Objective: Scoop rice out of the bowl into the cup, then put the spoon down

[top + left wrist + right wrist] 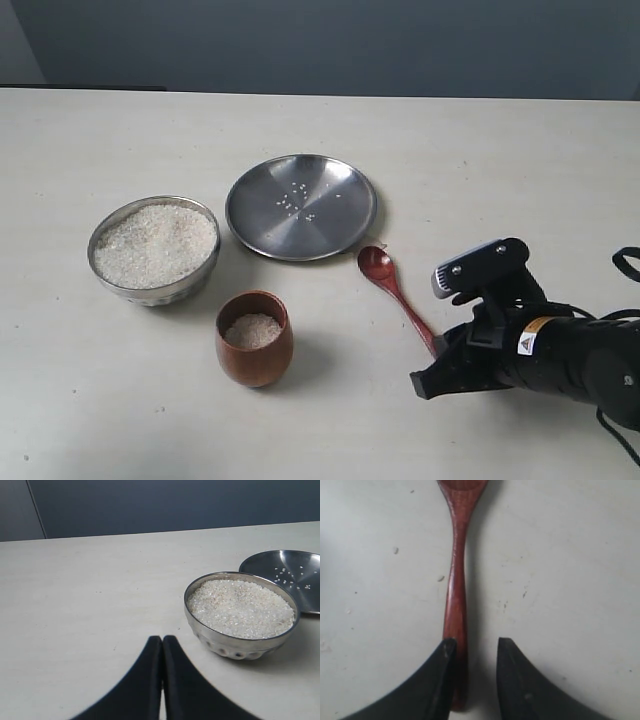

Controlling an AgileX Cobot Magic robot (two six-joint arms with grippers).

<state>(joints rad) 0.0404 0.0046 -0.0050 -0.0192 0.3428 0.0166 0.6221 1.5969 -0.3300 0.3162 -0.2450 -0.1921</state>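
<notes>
The steel bowl (153, 249) (242, 614) holds a full heap of rice (155, 243) (240, 608). In front of it stands the reddish-brown wooden cup (254, 339), with rice inside. The wooden spoon (393, 287) (457, 595) lies flat on the table, right of the cup. My right gripper (440, 368) (475, 647) is open around the end of the spoon's handle; one finger touches it and a gap shows on the other side. My left gripper (162, 641) is shut and empty, hovering near the bowl.
A flat steel plate (301, 206) (295, 572) with a few stray grains lies behind the spoon and right of the bowl. Loose grains dot the table beside the spoon handle. The table's far edge meets a dark wall.
</notes>
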